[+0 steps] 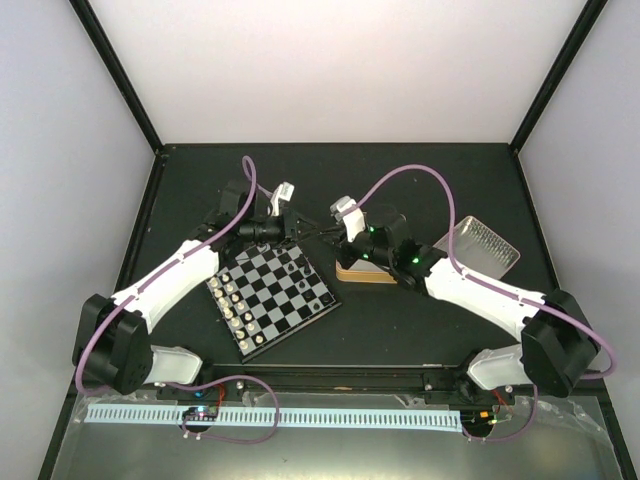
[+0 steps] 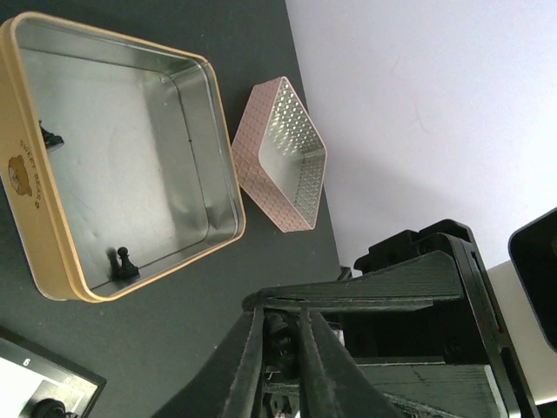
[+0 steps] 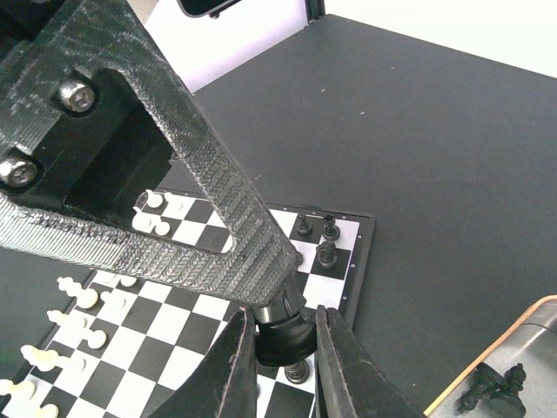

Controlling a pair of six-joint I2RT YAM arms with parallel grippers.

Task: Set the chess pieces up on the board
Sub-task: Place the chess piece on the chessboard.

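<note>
Top view: the dark surface (image 1: pixel 420 180) carries the board (image 1: pixel 275 300) just beside the tin (image 1: pixel 362 272). Left wrist: left fingers (image 2: pixel 250 366) stand close around a dark form; grip undetermined. The tin holds two black pieces (image 2: pixel 122 261). Right wrist: right fingers (image 3: pixel 228 366) clamp one black piece (image 3: pixel 283 335) at the left fingers, presumably for handover.

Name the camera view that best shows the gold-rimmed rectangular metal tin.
Left wrist view: the gold-rimmed rectangular metal tin lies open, nearly whole, two small black chess pieces inside. Top external shows only its edge under the right arm; right wrist catches one corner.
</note>
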